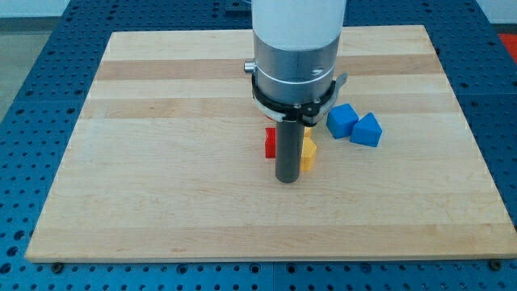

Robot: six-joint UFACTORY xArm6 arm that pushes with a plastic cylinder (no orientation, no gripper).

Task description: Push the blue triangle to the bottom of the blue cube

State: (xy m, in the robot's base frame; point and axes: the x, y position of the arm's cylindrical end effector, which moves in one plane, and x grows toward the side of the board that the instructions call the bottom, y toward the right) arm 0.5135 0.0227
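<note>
The blue cube [342,120] lies right of the board's middle. The blue triangle [367,130] touches it on its lower right side. My tip [287,180] rests on the board well to the left of and below both blue blocks, apart from them. The dark rod stands between a red block [270,143] on its left and a yellow block [308,153] on its right, partly hiding both.
The wooden board [161,162] lies on a blue perforated table [32,73]. The arm's white and grey body [295,56] hangs over the board's upper middle and hides what is behind it.
</note>
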